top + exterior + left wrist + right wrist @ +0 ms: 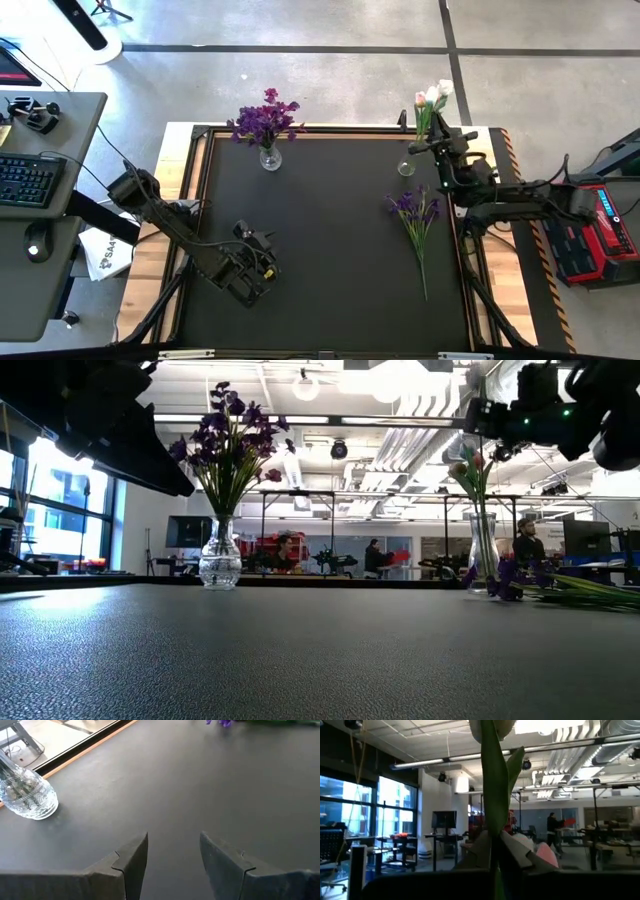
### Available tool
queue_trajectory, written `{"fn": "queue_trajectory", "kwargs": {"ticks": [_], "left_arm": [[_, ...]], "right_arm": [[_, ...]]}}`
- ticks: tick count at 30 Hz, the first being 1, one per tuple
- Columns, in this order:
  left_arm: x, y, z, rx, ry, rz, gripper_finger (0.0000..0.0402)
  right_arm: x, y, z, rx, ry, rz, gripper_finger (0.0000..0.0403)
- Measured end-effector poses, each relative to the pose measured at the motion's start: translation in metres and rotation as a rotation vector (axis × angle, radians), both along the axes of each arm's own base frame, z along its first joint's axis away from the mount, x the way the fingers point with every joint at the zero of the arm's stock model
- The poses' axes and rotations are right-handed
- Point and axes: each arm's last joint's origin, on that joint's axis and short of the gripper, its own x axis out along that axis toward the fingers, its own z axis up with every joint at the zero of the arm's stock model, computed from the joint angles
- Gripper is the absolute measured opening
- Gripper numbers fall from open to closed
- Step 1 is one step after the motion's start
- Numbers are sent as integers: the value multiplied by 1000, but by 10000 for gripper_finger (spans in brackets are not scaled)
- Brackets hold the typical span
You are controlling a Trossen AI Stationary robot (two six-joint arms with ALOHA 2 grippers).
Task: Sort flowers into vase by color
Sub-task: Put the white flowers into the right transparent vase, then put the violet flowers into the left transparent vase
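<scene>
A clear glass vase (pixel 270 158) near the table's far edge holds dark purple flowers (pixel 266 120). A second glass vase (pixel 406 168) stands at far right and holds pink and white tulips (pixel 432 97). Several more purple flowers (pixel 418 213) lie flat on the mat in front of it. My right gripper (pixel 426 144) is up beside the tulips, above the right vase, shut on a green stem. My left gripper (pixel 172 852) hovers open over the bare mat at near left (pixel 262 258). My right gripper pinches the green stem (pixel 494 827) of a white tulip between its two fingers, just under a leaf (pixel 512 767). The stem stands upright, with the white head (pixel 492 726) above the fingers. The stem's lower end is out of the right wrist view.
A raised black frame (pixel 190 190) borders the black mat. The mat's middle and near part are bare. A desk with a keyboard and mouse (pixel 30 180) stands beyond the table's left side. People (pixel 527 542) and workbenches show in the room behind.
</scene>
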Motion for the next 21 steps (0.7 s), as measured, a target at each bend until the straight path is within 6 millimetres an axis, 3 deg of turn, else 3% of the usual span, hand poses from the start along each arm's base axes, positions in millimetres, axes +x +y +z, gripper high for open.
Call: {"fn": "queue_trajectory", "kwargs": {"ticks": [7, 17, 21], "left_arm": [[0, 0, 0, 0, 0, 0, 170], [0, 0, 0, -1, -1, 0, 170], [0, 0, 0, -3, 1, -1, 170]], "right_arm": [[1, -4, -7, 72, 34, -56, 35], [13, -11, -17, 233, 116, -62, 151], [24, -12, -11, 303, 195, -112, 182]]}}
